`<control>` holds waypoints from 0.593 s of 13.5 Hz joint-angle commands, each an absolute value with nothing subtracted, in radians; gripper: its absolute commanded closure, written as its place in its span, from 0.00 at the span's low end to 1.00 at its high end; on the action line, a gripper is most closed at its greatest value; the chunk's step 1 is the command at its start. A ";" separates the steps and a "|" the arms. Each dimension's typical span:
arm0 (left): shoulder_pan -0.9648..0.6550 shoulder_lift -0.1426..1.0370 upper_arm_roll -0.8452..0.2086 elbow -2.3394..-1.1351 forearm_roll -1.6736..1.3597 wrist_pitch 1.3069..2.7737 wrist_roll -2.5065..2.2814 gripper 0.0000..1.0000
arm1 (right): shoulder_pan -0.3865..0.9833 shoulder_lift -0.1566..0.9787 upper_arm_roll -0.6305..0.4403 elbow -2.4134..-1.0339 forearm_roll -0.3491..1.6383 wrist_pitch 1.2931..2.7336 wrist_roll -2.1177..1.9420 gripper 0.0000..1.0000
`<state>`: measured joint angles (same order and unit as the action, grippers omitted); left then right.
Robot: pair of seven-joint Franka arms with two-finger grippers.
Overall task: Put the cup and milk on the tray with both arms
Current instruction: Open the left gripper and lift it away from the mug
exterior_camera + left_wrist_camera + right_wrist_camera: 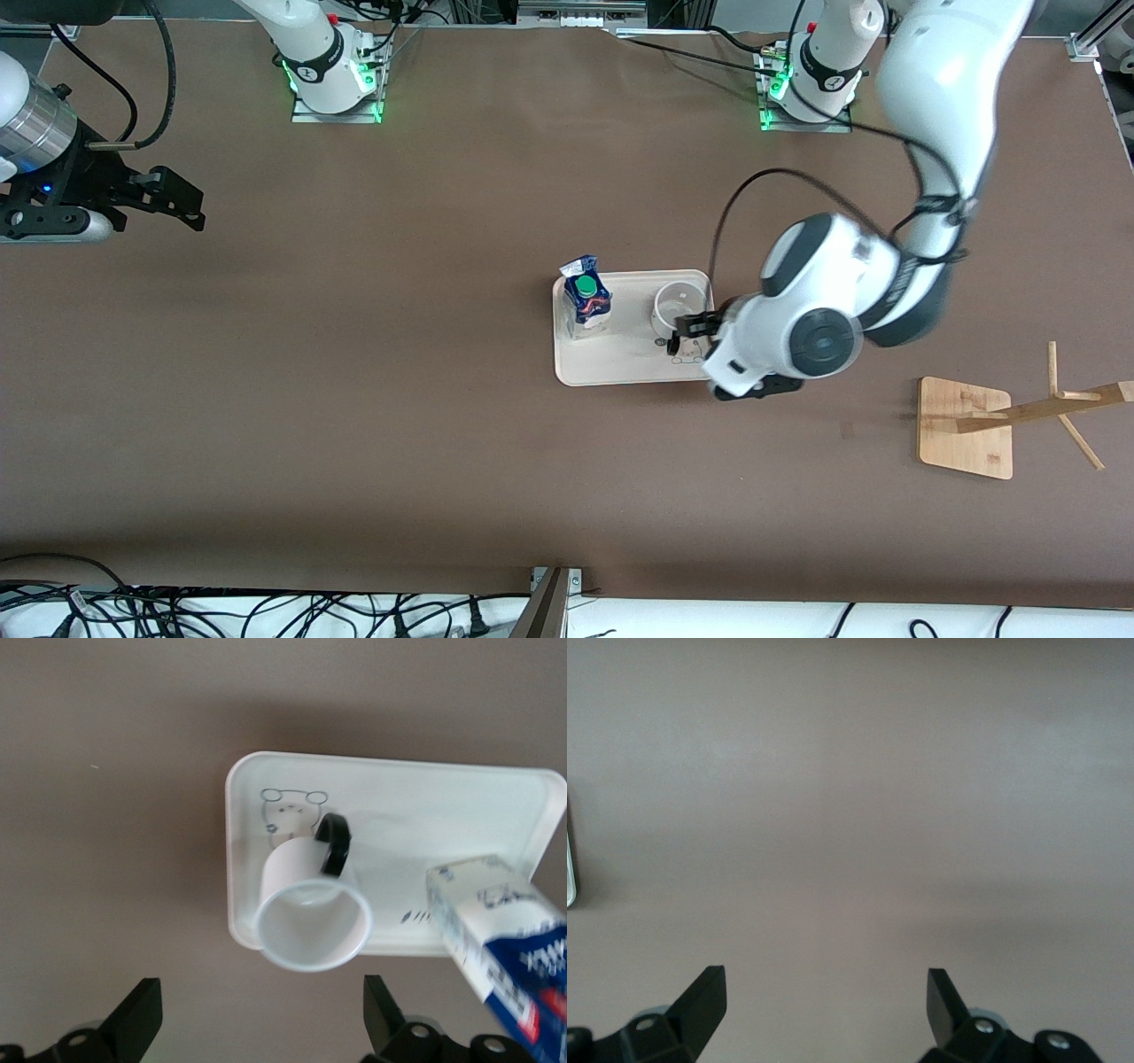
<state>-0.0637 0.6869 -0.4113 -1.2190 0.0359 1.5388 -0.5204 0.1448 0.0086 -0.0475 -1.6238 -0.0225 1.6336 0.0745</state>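
The cream tray [629,363] lies mid-table. The white cup [679,307] stands upright on it at the end toward the left arm. The blue and white milk [586,298] with its green cap stands on the tray's other end. My left gripper [684,335] hovers open and empty over the tray's edge, just beside the cup and apart from it. The left wrist view shows the cup [312,908] with its black handle, the tray [416,806], the milk [507,943] and my open left gripper [261,1019]. My right gripper [182,202] waits open at the right arm's end of the table, over bare table [826,1005].
A wooden mug stand [967,427] with slanted pegs stands toward the left arm's end of the table, nearer the front camera than the tray. Cables lie along the table's front edge [266,611]. A thin pale edge [570,877] shows in the right wrist view.
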 commanded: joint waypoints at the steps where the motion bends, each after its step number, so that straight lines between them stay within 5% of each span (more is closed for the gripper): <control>1: -0.028 0.588 -0.416 -1.233 0.128 1.493 -0.335 0.00 | 0.129 0.017 -0.035 -1.601 -0.025 1.618 0.063 0.00; 8: 0.156 0.376 -0.420 -1.236 0.195 1.491 0.149 0.00 | 0.129 0.017 -0.035 -1.601 -0.023 1.615 0.066 0.00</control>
<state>0.1022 0.4280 -0.4085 -1.2139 0.1933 1.4992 0.0686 0.1446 0.0091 -0.0475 -1.6233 -0.0225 1.6332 0.0745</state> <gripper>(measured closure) 0.000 0.000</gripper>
